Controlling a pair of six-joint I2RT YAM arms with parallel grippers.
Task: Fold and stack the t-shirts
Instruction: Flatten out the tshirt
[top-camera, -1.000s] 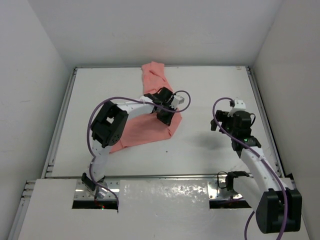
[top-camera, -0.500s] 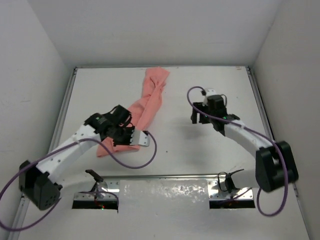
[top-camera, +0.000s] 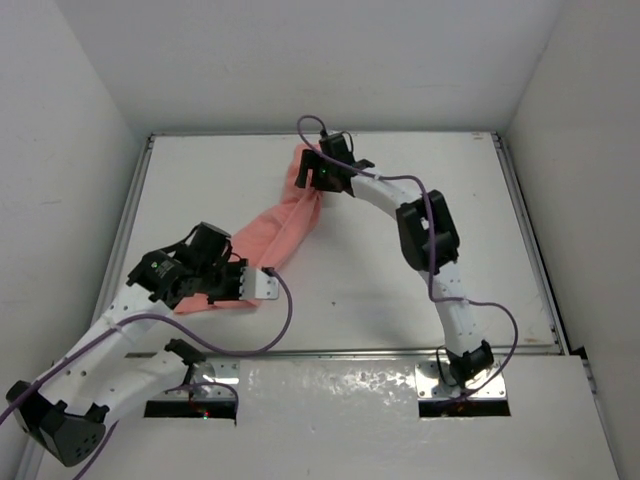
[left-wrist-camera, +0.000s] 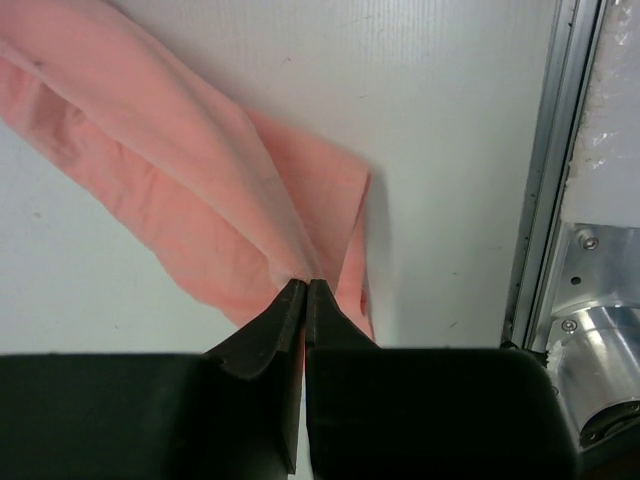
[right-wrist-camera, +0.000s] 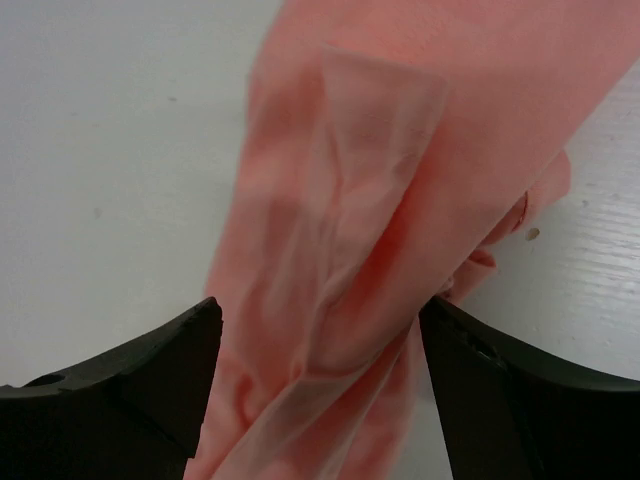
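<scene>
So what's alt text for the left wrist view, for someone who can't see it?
The left tool, shut, pinches a fold of a salmon-pink t-shirt lying across a white table; a metal rail runs down the right.

A white table (top-camera: 520, 230) fills the middle of the top view, edged left and right by aluminium rails (top-camera: 120, 250) and enclosed by plain pale walls (top-camera: 320, 70). A white board (top-camera: 330, 400) lies along the bottom edge. In the left wrist view a screwed metal bracket (left-wrist-camera: 595, 300) sits at lower right, beside a rail.
</scene>
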